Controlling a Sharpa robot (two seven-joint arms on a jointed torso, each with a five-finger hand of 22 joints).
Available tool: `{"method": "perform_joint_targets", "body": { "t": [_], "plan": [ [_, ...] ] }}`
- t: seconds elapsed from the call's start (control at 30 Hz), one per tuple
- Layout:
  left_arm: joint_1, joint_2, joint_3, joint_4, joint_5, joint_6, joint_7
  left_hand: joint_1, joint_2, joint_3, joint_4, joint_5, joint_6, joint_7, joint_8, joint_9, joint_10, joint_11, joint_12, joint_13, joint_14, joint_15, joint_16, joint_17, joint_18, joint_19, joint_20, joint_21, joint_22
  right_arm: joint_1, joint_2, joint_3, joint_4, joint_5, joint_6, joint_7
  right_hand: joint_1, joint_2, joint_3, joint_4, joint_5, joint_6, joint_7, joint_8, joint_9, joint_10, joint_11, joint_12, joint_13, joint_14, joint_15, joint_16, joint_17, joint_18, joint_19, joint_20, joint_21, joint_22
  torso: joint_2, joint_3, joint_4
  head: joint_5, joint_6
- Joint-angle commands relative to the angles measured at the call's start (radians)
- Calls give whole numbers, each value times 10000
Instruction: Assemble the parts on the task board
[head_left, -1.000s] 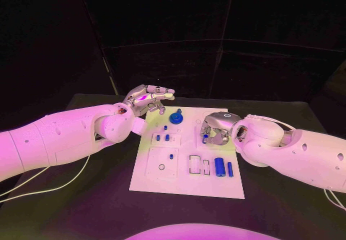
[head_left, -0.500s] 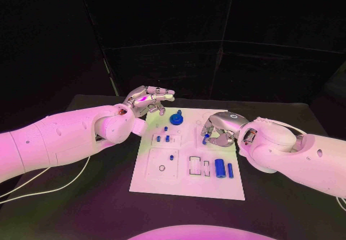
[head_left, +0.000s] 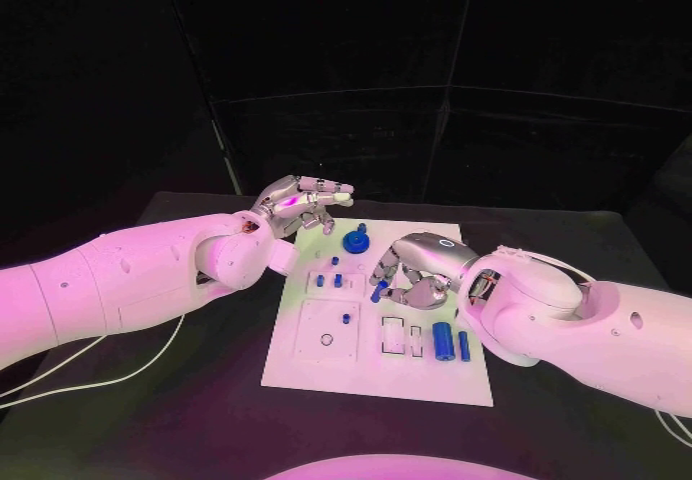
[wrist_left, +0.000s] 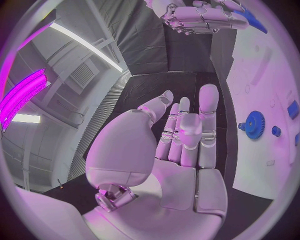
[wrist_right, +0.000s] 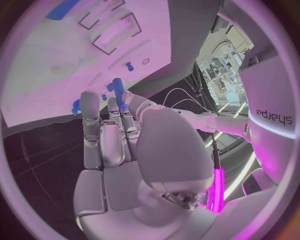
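Partly hidden, blue peg (head_left: 378, 292) in right hand (head_left: 415, 272) (grip unclear).

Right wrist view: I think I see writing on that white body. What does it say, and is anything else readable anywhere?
"sharpa", seen upside down, on the robot's white body in the right wrist view.
The task board shows no words or numbers that can be read.
Neither hand bears any readable text.

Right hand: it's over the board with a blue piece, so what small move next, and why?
Probably lower the right hand slowly toward the task board. It holds a small blue part in its fingertips just above the board's middle. Which hole it belongs in I cannot tell. The left hand hovers open, clear of the path.
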Motion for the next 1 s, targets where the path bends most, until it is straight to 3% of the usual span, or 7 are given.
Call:
{"method": "perform_joint_targets", "body": {
  "t": [0.03,0.2,0.3,0.43,0.6,0.77,1.0],
  "plan": [
    [10,21,6,6,28,106,41,0,65,-41,5,27,-91,11,-29,-1,-72,-2,50,14,-37,63,36,-11,131,-23,59,-65,-14,16,261,2,2,-22,-273,476,15,-65,67,-4,40,35,51,45,-14,111,-75,1,4,338,-41,36,-1,-50,61,-6,22,14,6,-14,16,41,-39],
    [10,69,6,4,28,104,40,0,65,-41,5,27,-91,11,-29,-1,-72,-2,50,14,-37,63,36,-11,131,-23,59,-65,-14,-28,812,-6,-165,-288,-251,583,8,-72,74,-13,54,34,54,43,-15,111,-72,-5,3,333,-40,25,-26,-49,57,-5,26,15,7,-1,2,136,-81],
    [11,96,6,2,28,105,37,0,65,-41,5,27,-91,11,-29,-1,-72,-2,50,14,-37,63,36,-11,131,-23,59,-65,-14,-79,1048,-33,-302,-382,-189,609,6,-73,76,-15,57,34,54,43,-16,111,-72,-6,3,333,-39,23,-29,-49,56,-5,26,14,-1,-14,10,183,-101],
    [11,144,6,-3,27,110,42,0,65,-41,5,27,-91,11,-29,-1,-72,-2,50,14,-37,63,36,-11,131,-23,59,-65,-14,-203,1455,-223,-642,-553,-6,646,4,-75,79,-20,63,34,55,42,-16,111,-71,-9,3,335,-39,31,-15,-48,52,-4,25,7,-1,-8,18,271,-136],
    [13,153,6,0,27,110,39,0,65,-41,5,27,-91,11,-29,-1,-72,-2,50,14,-37,63,36,-11,131,-23,59,-65,-14,-406,1769,-326,-954,-620,174,672,1,-81,85,-29,73,31,57,39,-18,109,-69,-14,2,336,-37,35,-11,-47,47,-3,25,3,4,-10,0,344,-163],
    [13,162,7,1,27,114,38,0,65,-41,5,27,-91,11,-29,-1,-72,-2,50,14,-37,63,36,-11,131,-23,59,-65,-14,-597,2006,-358,-1206,-749,239,711,-1,-80,95,-38,82,27,59,36,-20,106,-67,-21,2,337,-36,39,-4,-48,46,-3,31,9,5,3,-20,433,-204],
    [14,193,7,-19,27,128,35,0,65,-41,5,27,-91,11,-29,-1,-72,-2,50,14,-37,63,36,-11,131,-23,59,-65,-14,-756,2301,-369,-1483,-875,201,822,-3,-68,129,-67,117,19,66,27,-26,100,-61,-39,1,338,-31,48,6,-47,37,0,43,12,5,-7,-9,447,-231]
  ]
}}
